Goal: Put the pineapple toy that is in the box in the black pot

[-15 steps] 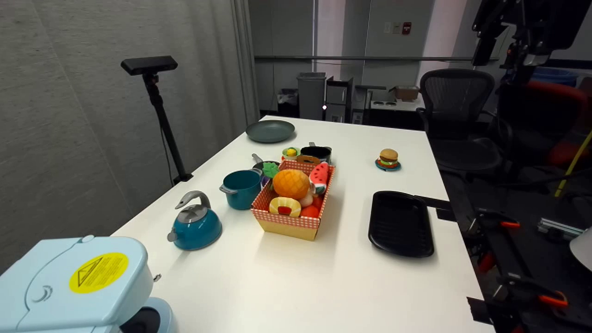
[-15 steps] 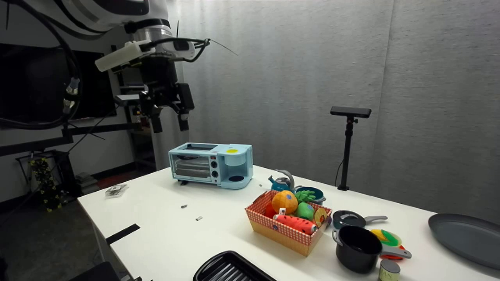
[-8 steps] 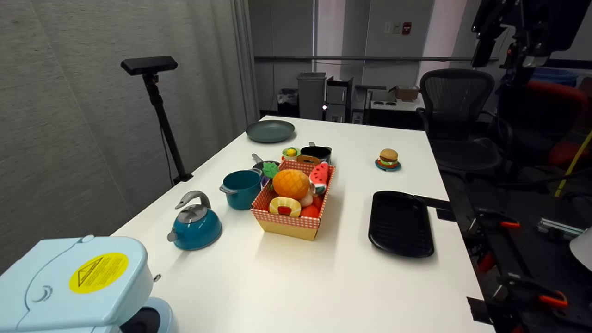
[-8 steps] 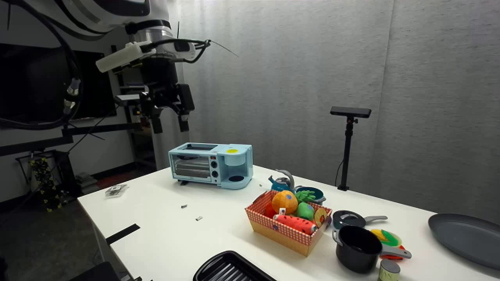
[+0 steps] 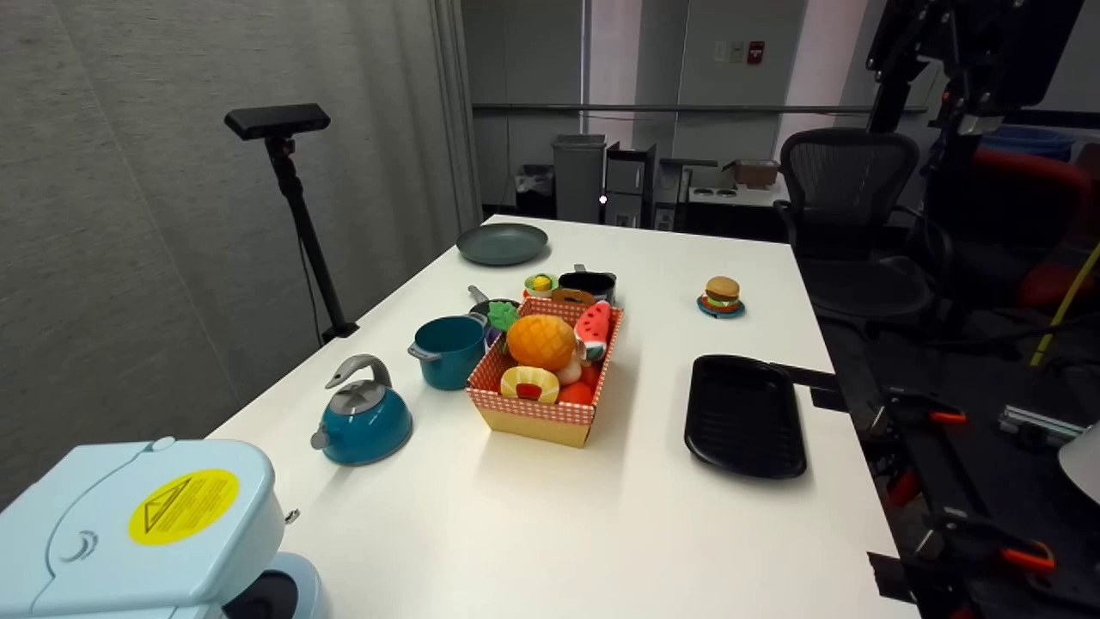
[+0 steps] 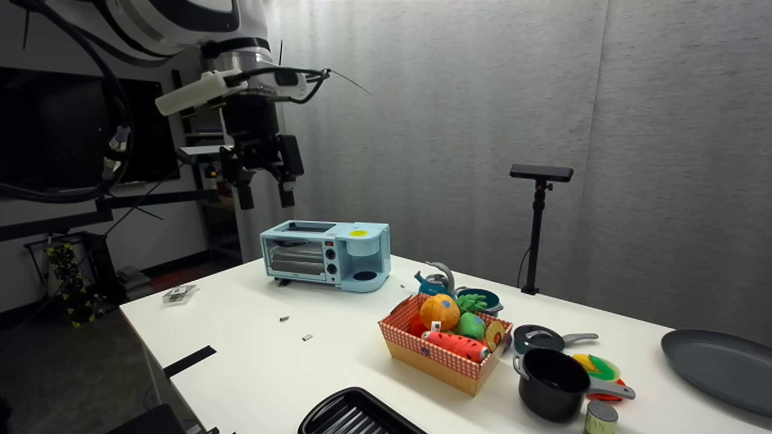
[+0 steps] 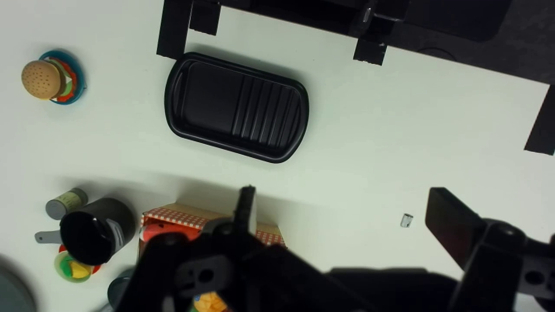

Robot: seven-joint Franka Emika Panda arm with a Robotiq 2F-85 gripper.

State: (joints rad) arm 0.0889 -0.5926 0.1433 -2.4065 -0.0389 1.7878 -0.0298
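In an exterior view, hovers with black two-fingered gripper point(image 6: 266, 205) wide, at ten o'clock from red-checked rectangular box point(image 6: 428, 361) holding orange plush pineapple point(image 6: 436, 313)

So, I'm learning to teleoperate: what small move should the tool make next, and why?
Probably shift the open, empty tool across toward the box: the tool hangs high and off to one side, while the pineapple toy lies inside the box.

Free lane between box point(image 5: 534, 425) and black tray point(image 5: 746, 421) — teal pot point(image 5: 453, 365) blocks opposite side, black pot point(image 6: 547, 398) one end.
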